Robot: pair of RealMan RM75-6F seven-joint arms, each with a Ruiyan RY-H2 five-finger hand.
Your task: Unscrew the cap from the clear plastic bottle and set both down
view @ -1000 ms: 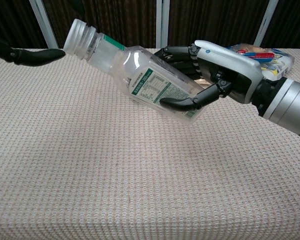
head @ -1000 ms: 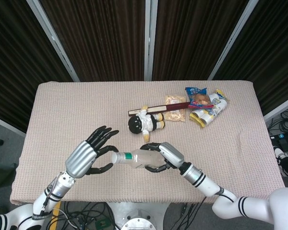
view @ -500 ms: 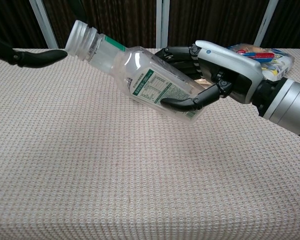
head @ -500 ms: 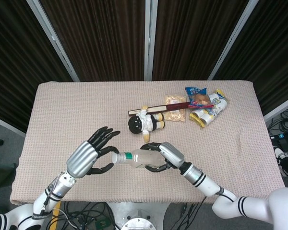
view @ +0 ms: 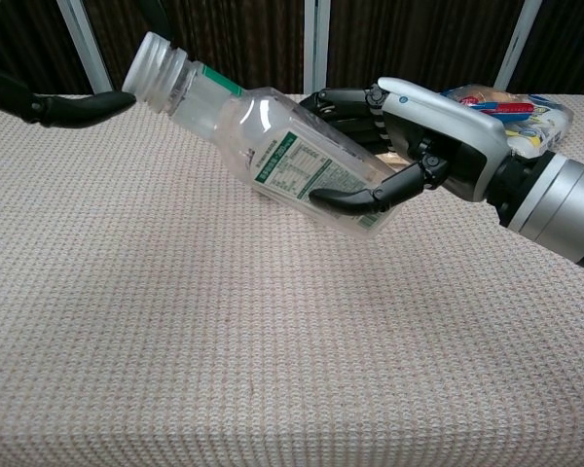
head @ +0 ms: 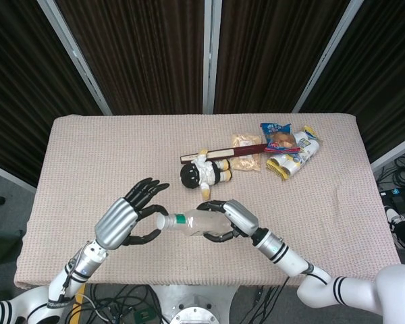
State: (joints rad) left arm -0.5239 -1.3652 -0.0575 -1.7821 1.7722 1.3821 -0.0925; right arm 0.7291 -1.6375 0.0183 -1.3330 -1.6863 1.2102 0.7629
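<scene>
While one clear plastic bottle with a green-and-white label [view: 292, 170] hangs tilted above the beige woven counter [head: 94, 162], its white screw cap [view: 148, 66] is on and points toward the left hand [head: 125, 219]. That hand's fingers [view: 83, 107] are spread, thumb and index finger closing around the cap. The right hand [view: 419, 146] has its fingers wrapped around the bottle's body. Farther back lie one small panda doll [head: 204, 173], a dark flat stick [head: 223, 152] and several snack packets [head: 287, 150].
</scene>
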